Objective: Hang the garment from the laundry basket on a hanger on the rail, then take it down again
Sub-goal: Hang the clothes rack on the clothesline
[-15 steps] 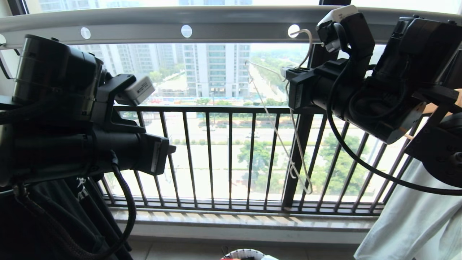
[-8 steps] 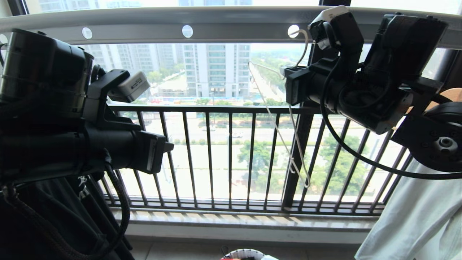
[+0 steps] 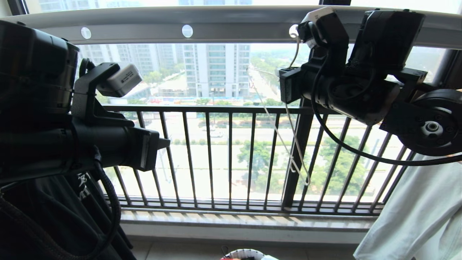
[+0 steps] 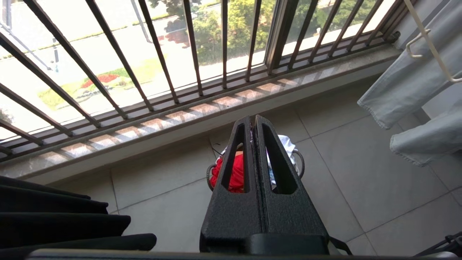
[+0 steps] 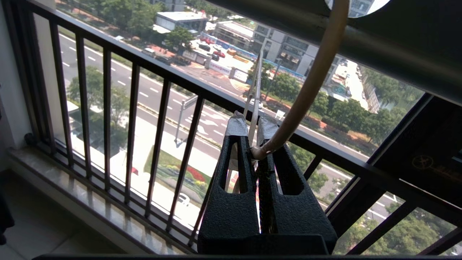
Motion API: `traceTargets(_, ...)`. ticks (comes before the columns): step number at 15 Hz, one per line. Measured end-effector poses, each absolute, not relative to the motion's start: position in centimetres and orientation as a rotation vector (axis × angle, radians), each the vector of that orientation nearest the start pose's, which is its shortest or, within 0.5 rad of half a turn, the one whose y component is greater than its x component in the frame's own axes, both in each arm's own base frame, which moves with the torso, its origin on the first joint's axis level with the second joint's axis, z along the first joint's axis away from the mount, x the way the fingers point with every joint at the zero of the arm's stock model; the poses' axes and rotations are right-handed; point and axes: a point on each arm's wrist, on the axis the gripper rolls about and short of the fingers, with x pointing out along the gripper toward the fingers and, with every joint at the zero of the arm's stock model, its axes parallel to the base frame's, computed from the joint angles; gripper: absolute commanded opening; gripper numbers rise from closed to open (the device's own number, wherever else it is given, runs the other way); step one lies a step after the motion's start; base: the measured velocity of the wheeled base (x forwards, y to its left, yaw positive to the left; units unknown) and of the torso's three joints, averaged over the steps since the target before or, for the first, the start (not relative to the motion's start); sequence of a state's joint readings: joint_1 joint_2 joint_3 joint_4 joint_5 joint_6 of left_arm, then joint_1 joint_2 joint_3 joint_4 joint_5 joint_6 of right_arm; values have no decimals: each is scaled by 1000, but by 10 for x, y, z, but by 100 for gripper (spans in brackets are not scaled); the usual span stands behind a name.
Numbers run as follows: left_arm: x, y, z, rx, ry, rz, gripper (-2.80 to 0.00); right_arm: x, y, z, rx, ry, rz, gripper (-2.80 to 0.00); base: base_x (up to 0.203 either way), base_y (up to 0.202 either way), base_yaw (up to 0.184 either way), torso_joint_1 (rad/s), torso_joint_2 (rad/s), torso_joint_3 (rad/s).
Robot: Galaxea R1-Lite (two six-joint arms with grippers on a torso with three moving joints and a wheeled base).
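The right gripper (image 5: pixel 252 137) is raised close under the rail (image 3: pixel 223 21), its arm reaching up from the right with the forearm roughly level and a black cable looping beneath it. Its two black, grainy-textured fingers (image 5: pixel 236 159), tipped with grey tape, are clamped on the hanger (image 3: pixel 288 137) at the base of the hook, where the wire is twisted. The hook itself curves up from the fingers to one of the round holes in the rail directly above. The hanger is thin, pale off-white wire; its body hangs down and away from the gripper, edge-on, with a small notch hook near its lower end.

The left gripper (image 4: pixel 255 124) is held lower and to the left, pointing out toward the window railing (image 3: pixel 231 155) and tilted down; its triangular, cut-out fingers are pressed flat together with nothing between them.

The rail is a wide, flat grey metal bar with a row of round holes along its face. Far below the left gripper, on the pale tiled floor, stands the laundry basket (image 4: pixel 299 162), round with dark loop handles. The red garment (image 4: pixel 236 173) lies crumpled inside it, beside some white cloth.

A pale grey-green garment (image 3: pixel 415 216) hangs below the right arm, soft and creased; a black garment (image 3: pixel 54 216) hangs under the left arm.
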State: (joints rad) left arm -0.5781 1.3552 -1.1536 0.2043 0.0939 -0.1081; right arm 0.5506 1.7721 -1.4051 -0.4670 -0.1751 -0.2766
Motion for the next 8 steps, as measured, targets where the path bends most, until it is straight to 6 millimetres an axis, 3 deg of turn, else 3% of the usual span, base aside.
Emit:
traceTargets(3,181,-116,293,29,407,-456,-280,303,181,313,-242,-137,354,-280,0,0,0,0,0,0)
traceTargets(4,180,-115,293,28,405,-456,-280,303,181,313,-243,-133,349,0,0,0,0,0,0,0)
traceTargets(8,179,-114,295,25,397,-457,-280,297,180,317,-238,-139,337,0,0,0,0,0,0,0)
